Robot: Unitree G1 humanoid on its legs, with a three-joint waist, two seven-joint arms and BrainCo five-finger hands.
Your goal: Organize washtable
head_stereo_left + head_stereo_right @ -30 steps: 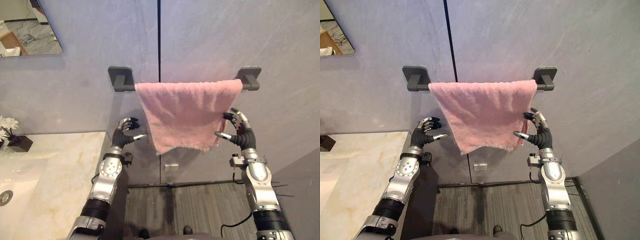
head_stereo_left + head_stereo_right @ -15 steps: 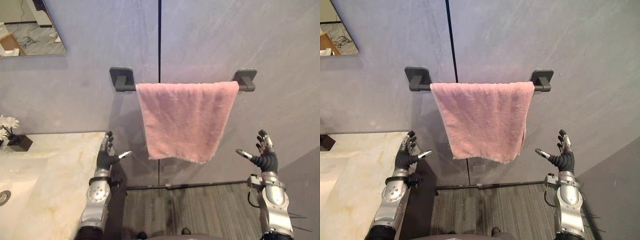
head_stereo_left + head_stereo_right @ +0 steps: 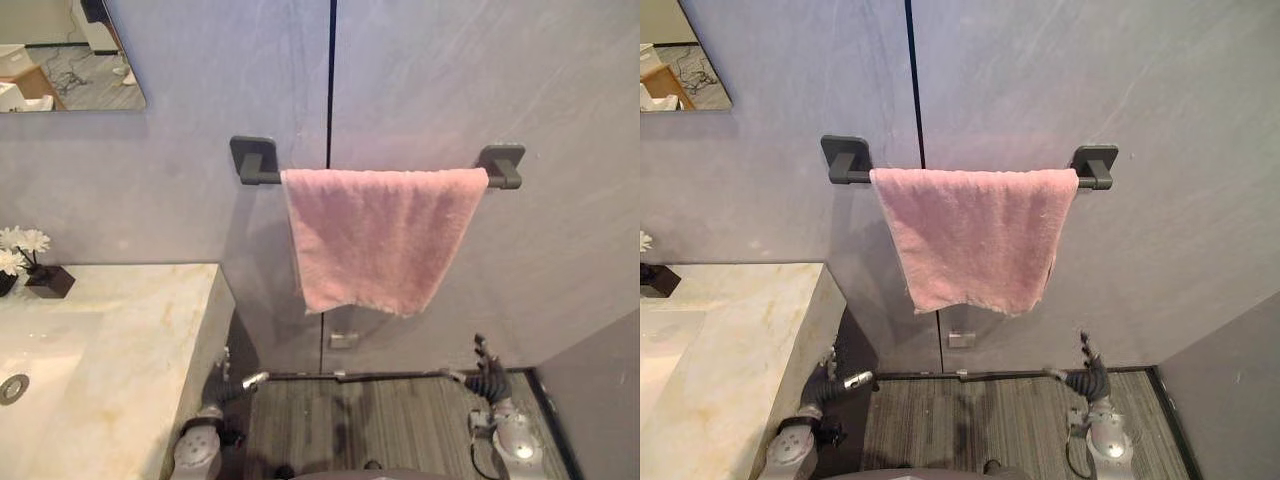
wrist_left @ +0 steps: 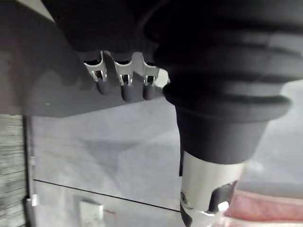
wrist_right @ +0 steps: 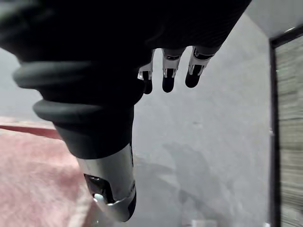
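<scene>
The pink towel [image 3: 385,235] hangs draped over a dark towel bar [image 3: 268,178]. It covers the bar from just beside the left bracket [image 3: 255,160] up to the right bracket [image 3: 503,165], and its sides taper inward toward an uneven lower edge. The bar is fixed to a grey stone-look wall [image 3: 480,70] divided by a dark vertical seam [image 3: 331,80]. A small pale plate [image 3: 343,341] sits on the wall below the towel.

Both hands are low and well apart from the cloth. The left hand [image 3: 222,383] is beside the washtable's end, its fingers raised and relaxed and its thumb stuck out sideways, holding nothing. The right hand [image 3: 487,378] is below the towel's right side, its fingers [image 5: 168,71] loosely extended and empty.

To the left lies the washtable [image 3: 130,340], a cream marble top with a sunken basin [image 3: 40,345] and drain [image 3: 12,388]. White flowers [image 3: 18,243] stand in a dark pot [image 3: 48,282] at the back, against the wall. A mirror [image 3: 70,55] hangs above. The floor [image 3: 380,420] is grey and striped.
</scene>
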